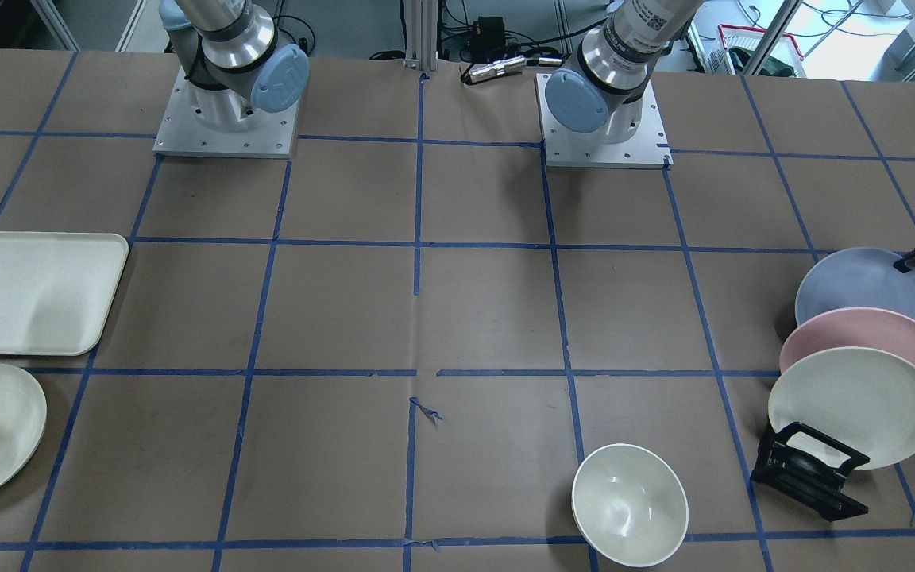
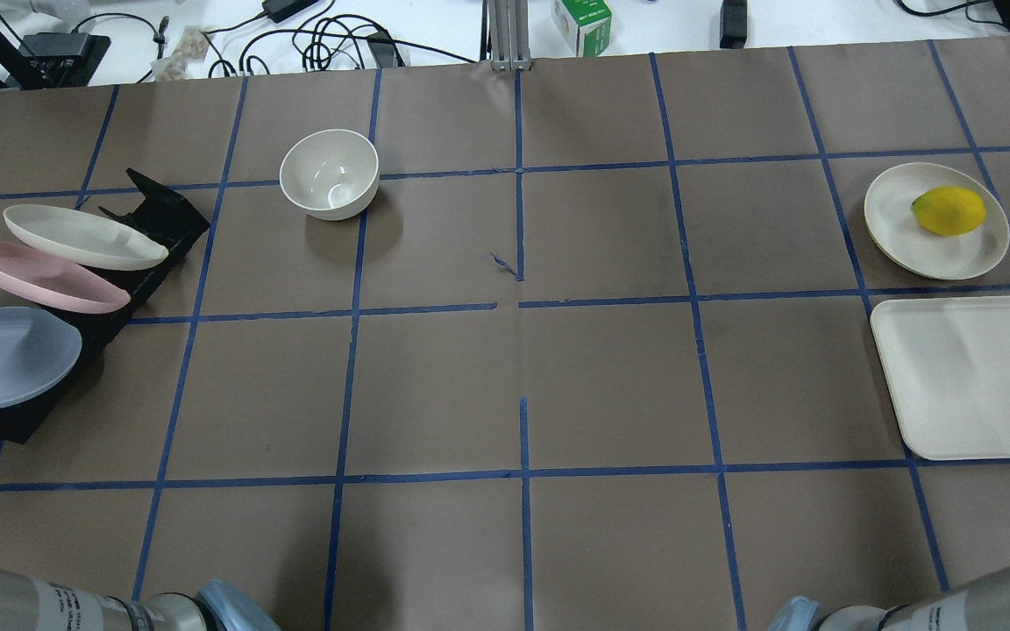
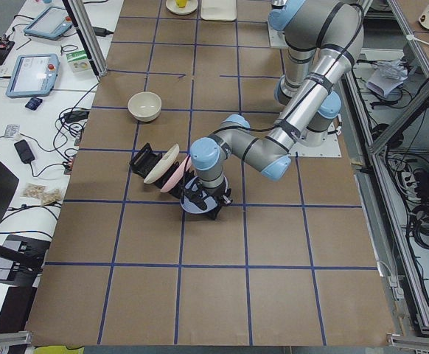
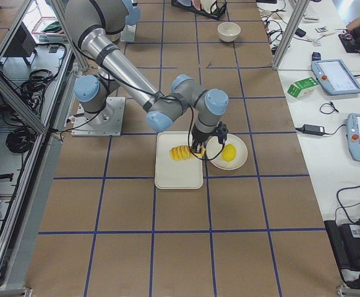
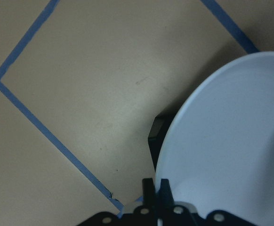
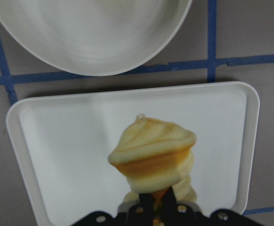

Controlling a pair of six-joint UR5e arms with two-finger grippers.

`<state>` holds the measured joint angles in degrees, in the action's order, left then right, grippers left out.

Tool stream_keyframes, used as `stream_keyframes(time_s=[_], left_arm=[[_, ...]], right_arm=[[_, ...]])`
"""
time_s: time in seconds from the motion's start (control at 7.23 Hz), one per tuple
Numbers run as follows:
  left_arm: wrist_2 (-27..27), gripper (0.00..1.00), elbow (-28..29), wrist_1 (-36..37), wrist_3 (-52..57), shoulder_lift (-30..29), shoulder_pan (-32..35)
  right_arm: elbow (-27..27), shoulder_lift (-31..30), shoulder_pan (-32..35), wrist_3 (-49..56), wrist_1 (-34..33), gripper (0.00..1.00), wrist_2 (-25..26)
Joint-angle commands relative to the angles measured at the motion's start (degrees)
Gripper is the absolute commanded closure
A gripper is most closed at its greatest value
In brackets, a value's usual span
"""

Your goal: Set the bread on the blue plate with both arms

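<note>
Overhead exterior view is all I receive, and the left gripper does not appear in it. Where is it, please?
Observer: The left gripper is at the rim of the blue plate, which stands in the black rack.
Operator: Are its jaws closed on the plate?
Observer: The left wrist view shows the jaws close together with the plate's rim between them, so it seems gripped.
Operator: And the bread, cut off at my right edge?
Observer: The right gripper holds the bread by one end, over the white tray.
</note>
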<state>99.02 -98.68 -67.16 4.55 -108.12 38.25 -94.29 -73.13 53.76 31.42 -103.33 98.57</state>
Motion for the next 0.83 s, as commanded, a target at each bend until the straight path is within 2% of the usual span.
stream_keyframes(time_s=[0.0, 0.28, 0.55, 0.69], left_arm=[[0.56, 1.0, 2.95, -10.19, -0.07, 2.64, -0.1], [1.09, 1.0, 8.22, -20.86, -1.38, 5.89, -0.1], [1.18, 1.0, 8.24, -34.81, -3.21, 11.67, -0.02], [0.22, 1.0, 7.55, -36.8, -3.49, 14.4, 0.94]], right_arm=[[3.76, -0.88, 5.71, -8.1, 7.86, 1.0, -1.7], [3.59, -2.37, 9.58, -14.6, 9.98, 1.0, -2.76], [3.68, -4.38, 15.46, -22.51, 12.09, 1.0, -3.04], [3.68, -5.09, 18.54, -26.38, 13.06, 1.0, -3.12]])
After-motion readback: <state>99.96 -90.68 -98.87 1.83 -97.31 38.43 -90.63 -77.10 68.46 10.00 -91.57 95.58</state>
